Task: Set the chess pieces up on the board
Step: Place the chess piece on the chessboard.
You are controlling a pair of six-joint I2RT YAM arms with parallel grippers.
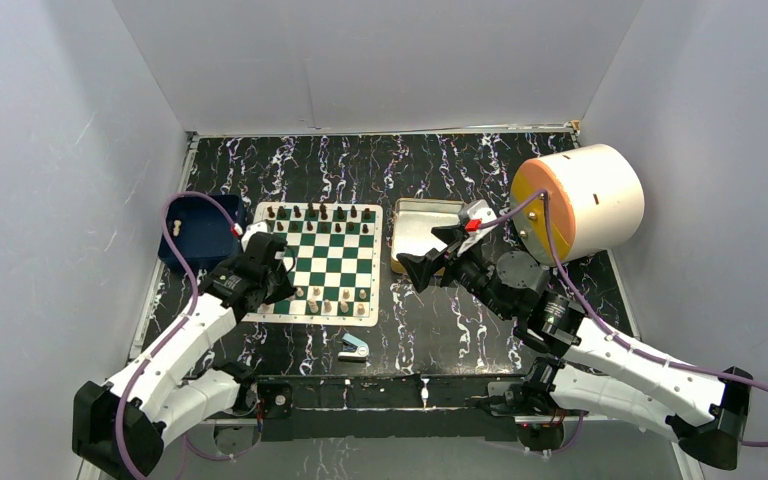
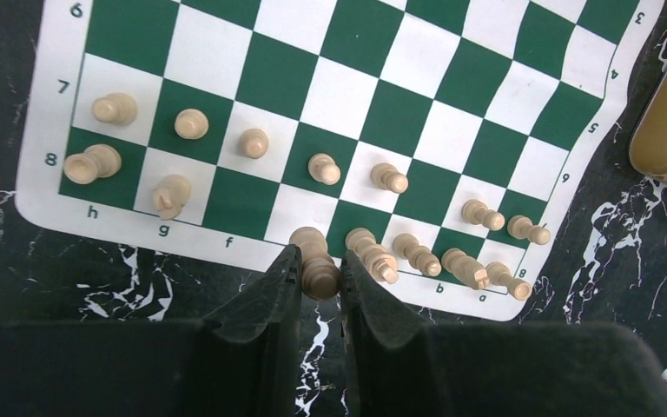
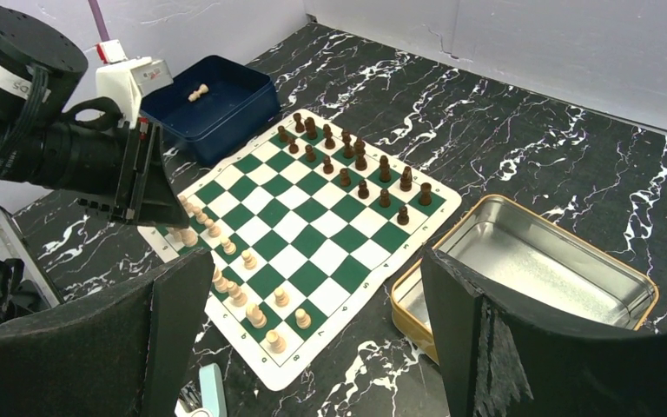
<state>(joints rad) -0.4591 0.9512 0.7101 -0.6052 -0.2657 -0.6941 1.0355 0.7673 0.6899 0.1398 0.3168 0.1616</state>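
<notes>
– Left claw (image 2: 319, 258), closest in its wrist view, pinches a pale chess piece (image 2: 320, 278) at the board's (image 2: 226, 52) row nearest it
– And the right wrist view?
– Right claw (image 3: 308, 265) gapes empty, board ahead. Best to settle the base flat mid-square before releasing

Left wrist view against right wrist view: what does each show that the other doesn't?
Left wrist only: the left gripper shut on a pale piece at the board edge. Right wrist only: the dark pieces, the blue tray holding two stray pieces, the right gripper open. Both: the board and the pale pieces.
</notes>
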